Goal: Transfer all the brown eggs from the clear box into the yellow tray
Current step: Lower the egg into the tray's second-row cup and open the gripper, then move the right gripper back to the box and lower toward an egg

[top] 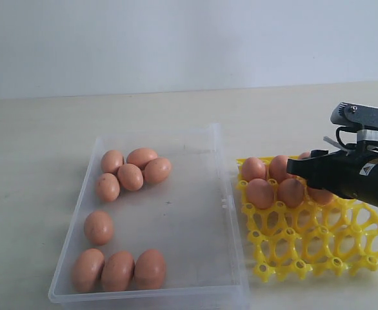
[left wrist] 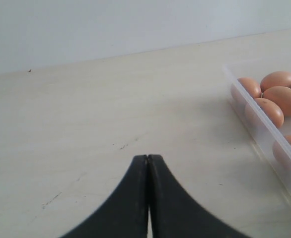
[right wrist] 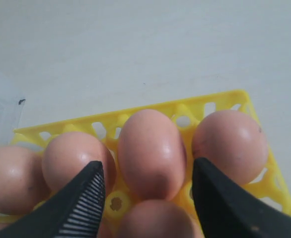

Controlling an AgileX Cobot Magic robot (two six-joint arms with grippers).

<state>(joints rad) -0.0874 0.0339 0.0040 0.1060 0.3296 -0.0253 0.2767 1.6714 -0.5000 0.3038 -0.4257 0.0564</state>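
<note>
Smooth oval brown eggs, nine of them, lie in the large shallow clear plastic box: five at its 11 o'clock corner, one at 9, three at 7. The left tool, clenched on nothing, hovers over the pale table beside the box. At 3 o'clock of the box, the bright yellow lattice tray holds several eggs in its far rows. The right tool is released, jaws straddling one seated egg. A placement looks finished; next it should rise straight, then cross to the box.
</note>
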